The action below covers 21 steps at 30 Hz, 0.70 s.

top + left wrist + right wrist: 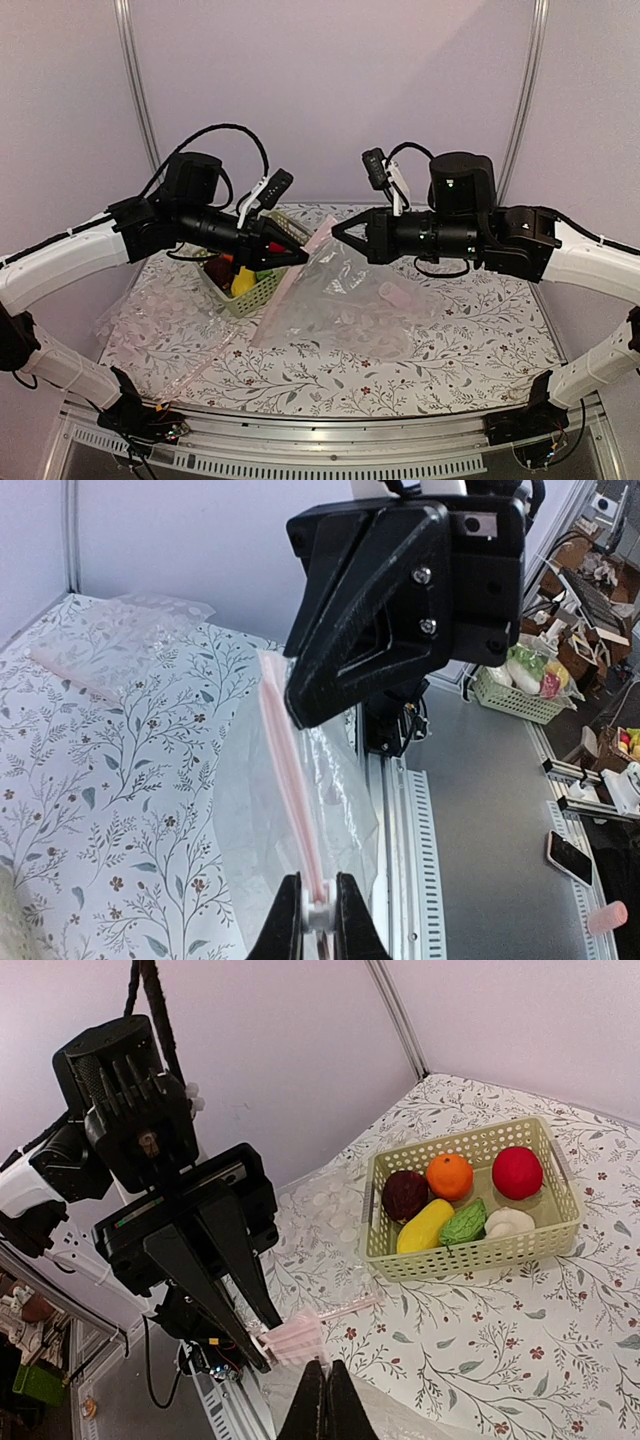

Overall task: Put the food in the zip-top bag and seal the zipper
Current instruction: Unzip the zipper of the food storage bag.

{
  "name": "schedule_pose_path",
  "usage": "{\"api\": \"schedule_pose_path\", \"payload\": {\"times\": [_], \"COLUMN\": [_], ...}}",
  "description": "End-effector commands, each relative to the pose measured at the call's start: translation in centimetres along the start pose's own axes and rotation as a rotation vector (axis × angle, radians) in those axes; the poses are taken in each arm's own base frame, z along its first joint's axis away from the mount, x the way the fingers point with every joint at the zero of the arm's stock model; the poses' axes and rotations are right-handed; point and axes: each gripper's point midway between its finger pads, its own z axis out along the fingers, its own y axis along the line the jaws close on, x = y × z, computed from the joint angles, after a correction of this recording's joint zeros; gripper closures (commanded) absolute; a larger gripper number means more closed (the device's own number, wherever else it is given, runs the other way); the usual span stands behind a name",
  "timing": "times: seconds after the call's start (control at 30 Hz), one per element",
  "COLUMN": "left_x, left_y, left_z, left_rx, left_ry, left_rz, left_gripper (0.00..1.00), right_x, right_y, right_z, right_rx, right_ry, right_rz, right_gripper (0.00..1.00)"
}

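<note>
1. Food is not in the bag yet. All six toy pieces sit in the light green plastic lattice basket (470, 1258): a round red ball (517, 1172), a round orange fruit (449, 1176), a dark maroon fruit (405, 1195), a long yellow piece (425, 1226), a bumpy green piece (463, 1222) and a small white piece (508, 1223).
2. The basket stands on the flowery bench (450, 350), a bit left of the middle and toward the far side.
3. The big clear thin plastic zip-top bag (345, 300) is held up in the middle, just right of the basket. Its bottom hangs down onto the bench.
4. The left gripper (320, 888) is pressed together on the small white slider (320, 912), partway along the narrow pale pink zipper strip (290, 780).
5. The right gripper (325, 1375) is pressed tight together too. It pinches the zip-top bag at its mouth edge, near one end of the strip. The strip runs on past the left gripper, down toward the bench.
6. I cannot tell if the mouth is open or zipped.
7. A second clear crumpled plastic bag (150, 320) lies flat on the left side of the bench. Nothing touches it.
8. I think the job is only at its start. The mouth has to be open, all six pieces have to go in, and then the slider must run along the strip to close it.
</note>
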Motion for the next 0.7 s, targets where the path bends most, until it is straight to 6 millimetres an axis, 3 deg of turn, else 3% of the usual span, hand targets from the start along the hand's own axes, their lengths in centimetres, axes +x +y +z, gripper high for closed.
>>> {"api": "schedule_pose_path", "payload": {"times": [0.0, 0.57, 0.67], "left_x": [3.6, 3.8, 3.7], "left_y": [-0.3, -0.2, -0.3], "left_z": [0.0, 0.2, 0.2], "left_rx": [0.024, 0.025, 0.027], "left_ry": [0.123, 0.132, 0.13], "left_rz": [-0.111, -0.118, -0.117], "left_gripper": [1.0, 1.0, 1.0], "right_x": [-7.0, -8.2, -8.0], "right_y": [-3.1, -4.2, -2.7], "right_z": [-3.7, -4.8, -4.6], "right_rx": [0.15, 0.189, 0.102], "right_ry": [-0.223, -0.258, -0.234], "right_rz": [0.003, -0.01, -0.027], "right_gripper": [1.0, 1.0, 1.0]}}
